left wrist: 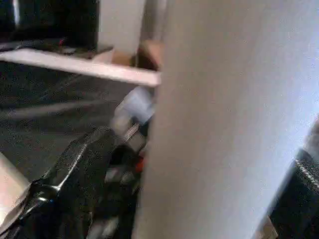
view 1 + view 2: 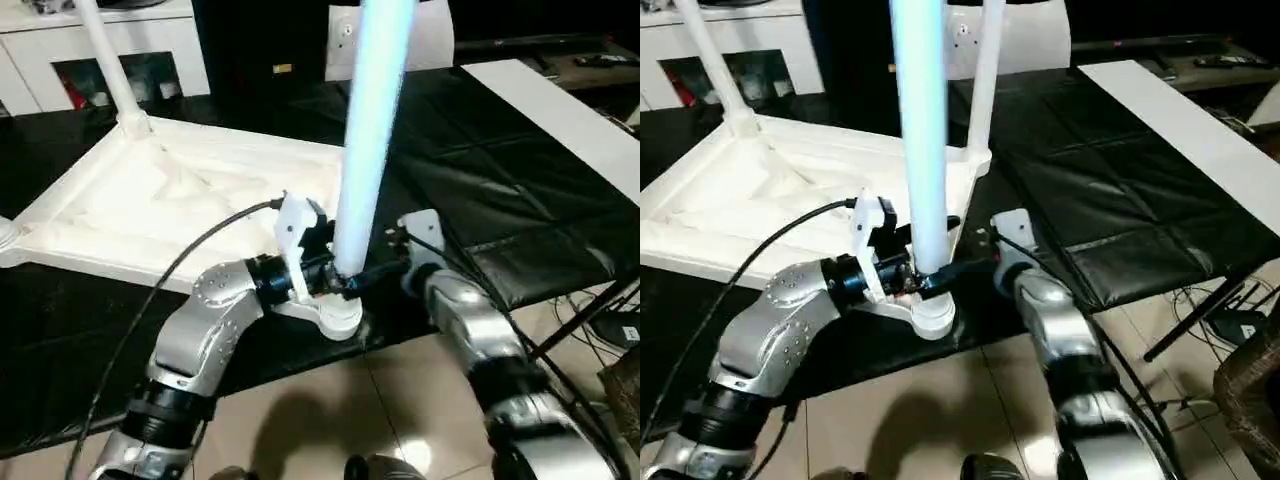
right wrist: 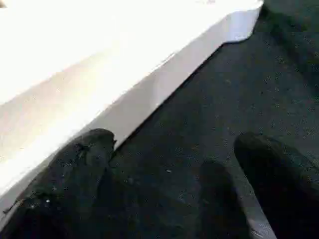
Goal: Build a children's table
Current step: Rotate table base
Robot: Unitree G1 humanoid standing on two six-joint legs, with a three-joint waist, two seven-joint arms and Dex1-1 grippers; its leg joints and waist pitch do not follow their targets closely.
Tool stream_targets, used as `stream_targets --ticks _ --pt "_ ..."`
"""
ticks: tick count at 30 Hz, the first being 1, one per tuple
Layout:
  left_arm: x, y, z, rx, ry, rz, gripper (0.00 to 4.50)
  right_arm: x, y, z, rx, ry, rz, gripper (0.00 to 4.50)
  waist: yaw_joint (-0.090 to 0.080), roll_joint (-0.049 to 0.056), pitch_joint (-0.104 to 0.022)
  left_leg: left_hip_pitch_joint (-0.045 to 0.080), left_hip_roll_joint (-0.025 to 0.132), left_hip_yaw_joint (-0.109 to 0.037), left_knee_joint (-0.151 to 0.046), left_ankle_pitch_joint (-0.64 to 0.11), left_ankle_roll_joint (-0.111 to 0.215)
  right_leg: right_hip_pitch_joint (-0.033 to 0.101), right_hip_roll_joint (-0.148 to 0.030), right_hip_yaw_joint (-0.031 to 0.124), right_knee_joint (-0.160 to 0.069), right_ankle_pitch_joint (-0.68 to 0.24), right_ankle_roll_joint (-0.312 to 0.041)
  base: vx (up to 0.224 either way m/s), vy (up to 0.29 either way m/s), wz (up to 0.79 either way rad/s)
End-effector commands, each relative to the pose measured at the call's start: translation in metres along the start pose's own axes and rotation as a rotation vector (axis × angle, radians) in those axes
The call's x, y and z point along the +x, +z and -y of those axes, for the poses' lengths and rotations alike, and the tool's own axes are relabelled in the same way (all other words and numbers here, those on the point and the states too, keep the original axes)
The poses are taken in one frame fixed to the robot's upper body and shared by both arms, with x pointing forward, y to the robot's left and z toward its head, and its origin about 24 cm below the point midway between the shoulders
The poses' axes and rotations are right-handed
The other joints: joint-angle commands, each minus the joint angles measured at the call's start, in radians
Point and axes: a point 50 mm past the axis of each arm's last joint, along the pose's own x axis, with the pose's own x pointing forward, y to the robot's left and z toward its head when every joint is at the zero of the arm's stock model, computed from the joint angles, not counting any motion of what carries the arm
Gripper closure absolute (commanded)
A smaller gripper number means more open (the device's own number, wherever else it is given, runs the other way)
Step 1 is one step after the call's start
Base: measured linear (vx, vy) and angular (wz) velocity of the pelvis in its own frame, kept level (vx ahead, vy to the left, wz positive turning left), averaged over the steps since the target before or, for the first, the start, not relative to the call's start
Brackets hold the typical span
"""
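While the upturned table top (image 2: 190, 200) lies on the black bench, a white leg (image 2: 923, 150) stands upright in its near corner socket (image 2: 930, 318), between the spread fingers of the left gripper (image 2: 915, 280), the nearer arm. The right gripper (image 3: 174, 189), fingers apart, holds nothing just beside the socket.

1 tabletop (image 2: 190, 205), 3 legs (image 2: 922, 130) upright (1 at near corner), 2 grippers (image 2: 345, 285).

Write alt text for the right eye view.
A white leg stands upright in the near corner socket of an upturned white table on a black surface, with the left gripper around its base. The right gripper waits beside it.
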Motion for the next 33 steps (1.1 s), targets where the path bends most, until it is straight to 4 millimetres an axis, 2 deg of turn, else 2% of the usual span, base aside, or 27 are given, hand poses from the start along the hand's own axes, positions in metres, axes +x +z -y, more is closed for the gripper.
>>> stream_targets --ticks 1,3,4,5,7,10,11,13,15,16,17,20,22,25,26,27,29,31,33 --pt "-0.012 -0.006 -0.003 0.003 -0.002 -0.029 0.04 -0.009 0.010 0.004 0.031 0.008 0.067 0.00 0.007 0.008 -0.078 0.002 0.039 -0.010 -0.063 -0.148 0.058 0.064 -0.077 0.062 -0.063 -0.256 -0.175 0.000 0.000 0.00" --pt "-0.024 -0.011 -0.005 -0.009 0.002 -0.047 0.04 -0.019 0.013 0.007 0.045 -0.001 0.096 0.00 0.011 0.013 -0.076 0.002 0.037 -0.012 -0.065 -0.160 0.051 0.063 -0.075 0.060 -0.066 -0.280 -0.173 0.000 0.000 0.00" --pt "-0.030 -0.013 -0.006 -0.019 0.011 -0.058 0.04 -0.024 0.013 0.007 0.042 -0.003 0.102 0.00 0.012 0.022 -0.074 0.006 0.040 -0.012 -0.067 -0.185 0.043 0.059 -0.076 0.059 -0.069 -0.313 -0.167 0.000 0.000 0.00" --pt "-0.038 -0.015 -0.007 -0.026 0.018 -0.074 0.04 -0.029 0.013 0.007 0.029 0.004 0.112 0.00 0.012 0.019 -0.074 0.008 0.040 -0.012 -0.068 -0.197 0.039 0.059 -0.074 0.059 -0.074 -0.329 -0.159 0.000 0.000 0.00" --pt "-0.050 -0.019 -0.010 -0.024 0.036 -0.105 0.04 -0.037 0.012 0.005 0.029 0.025 0.117 0.00 0.016 0.024 -0.073 0.011 0.039 -0.013 -0.071 -0.230 0.027 0.057 -0.074 0.059 -0.074 -0.356 -0.149 0.000 0.000 0.00" --pt "-0.066 -0.021 -0.016 -0.009 0.031 -0.160 0.04 -0.050 0.011 0.001 0.017 0.070 0.105 0.00 0.014 0.017 -0.071 0.013 0.036 -0.014 -0.072 -0.256 0.023 0.054 -0.073 0.058 -0.082 -0.412 -0.131 0.000 0.000 0.00" --pt "-0.070 -0.021 -0.019 0.011 0.026 -0.188 0.21 -0.055 0.011 -0.001 0.002 0.098 0.100 0.00 0.018 0.020 -0.071 0.015 0.036 -0.015 -0.073 -0.259 0.024 0.054 -0.074 0.058 -0.085 -0.427 -0.123 0.000 0.000 0.00" --pt "-0.075 -0.022 -0.026 0.071 0.015 -0.253 0.44 -0.062 0.010 -0.004 -0.024 0.153 0.084 0.00 0.022 0.018 -0.072 0.015 0.033 -0.017 -0.074 -0.253 0.031 0.054 -0.072 0.058 -0.089 -0.449 -0.091 0.000 0.000 0.00" --pt "-0.076 -0.022 -0.030 0.108 0.020 -0.285 0.53 -0.065 0.011 -0.007 -0.036 0.191 0.079 0.00 0.023 0.019 -0.072 0.014 0.036 -0.019 -0.074 -0.254 0.028 0.055 -0.075 0.058 -0.089 -0.453 -0.082 0.000 0.000 0.00" --pt "-0.075 -0.024 -0.038 0.197 0.003 -0.374 0.67 -0.075 0.011 -0.011 -0.086 0.286 0.052 0.00 0.026 0.018 -0.070 0.017 0.033 -0.020 -0.074 -0.265 0.034 0.053 -0.071 0.056 -0.098 -0.479 -0.063 0.000 0.000 0.00" --pt "-0.075 -0.025 -0.040 0.222 -0.006 -0.403 0.86 -0.079 0.011 -0.012 -0.103 0.317 0.042 0.00 0.028 0.018 -0.072 0.015 0.035 -0.020 -0.074 -0.256 0.032 0.056 -0.077 0.060 -0.092 -0.470 -0.062 0.000 0.000 0.00" --pt "-0.067 -0.025 -0.046 0.277 -0.026 -0.438 1.06 -0.088 0.012 -0.012 -0.136 0.390 0.011 0.00 0.036 0.016 -0.077 0.013 0.037 -0.020 -0.071 -0.230 0.032 0.057 -0.081 0.060 -0.087 -0.436 -0.078 0.000 0.000 0.00" --pt "-0.054 -0.023 -0.051 0.341 -0.065 -0.476 1.22 -0.098 0.011 -0.011 -0.176 0.474 -0.026 0.00 0.045 0.015 -0.079 0.011 0.037 -0.017 -0.069 -0.206 0.043 0.060 -0.081 0.061 -0.087 -0.401 -0.086 0.000 0.000 0.00" --pt "-0.047 -0.025 -0.054 0.373 -0.104 -0.506 1.41 -0.103 0.011 -0.010 -0.196 0.504 -0.046 0.00 0.052 0.011 -0.082 0.006 0.034 -0.016 -0.065 -0.183 0.051 0.064 -0.083 0.060 -0.085 -0.377 -0.097 0.000 0.000 0.00" --pt "-0.045 -0.025 -0.054 0.383 -0.121 -0.521 1.52 -0.104 0.011 -0.009 -0.202 0.510 -0.049 0.00 0.052 0.008 -0.084 0.005 0.034 -0.016 -0.064 -0.177 0.052 0.066 -0.085 0.060 -0.083 -0.375 -0.098 0.000 0.000 0.00" --pt "-0.044 -0.027 -0.054 0.383 -0.148 -0.542 1.75 -0.104 0.012 -0.009 -0.202 0.518 -0.054 0.00 0.053 0.010 -0.084 0.004 0.034 -0.016 -0.064 -0.168 0.054 0.066 -0.085 0.059 -0.083 -0.379 -0.099 0.000 0.000 0.00" --pt "-0.043 -0.030 -0.054 0.380 -0.196 -0.583 1.80 -0.105 0.012 -0.009 -0.202 0.529 -0.061 0.00 0.052 0.007 -0.086 0.002 0.036 -0.017 -0.063 -0.161 0.054 0.067 -0.087 0.059 -0.080 -0.375 -0.105 0.000 0.000 0.00" --pt "-0.043 -0.032 -0.055 0.378 -0.241 -0.632 1.97 -0.107 0.013 -0.007 -0.206 0.533 -0.068 0.00 0.053 0.006 -0.082 0.006 0.032 -0.014 -0.063 -0.168 0.061 0.063 -0.083 0.057 -0.089 -0.408 -0.098 0.000 0.000 0.00" --pt "-0.043 -0.034 -0.056 0.379 -0.271 -0.666 2.10 -0.109 0.013 -0.005 -0.211 0.541 -0.077 0.00 0.056 0.007 -0.084 0.006 0.034 -0.015 -0.062 -0.164 0.060 0.064 -0.085 0.057 -0.087 -0.415 -0.088 0.000 0.000 0.00"
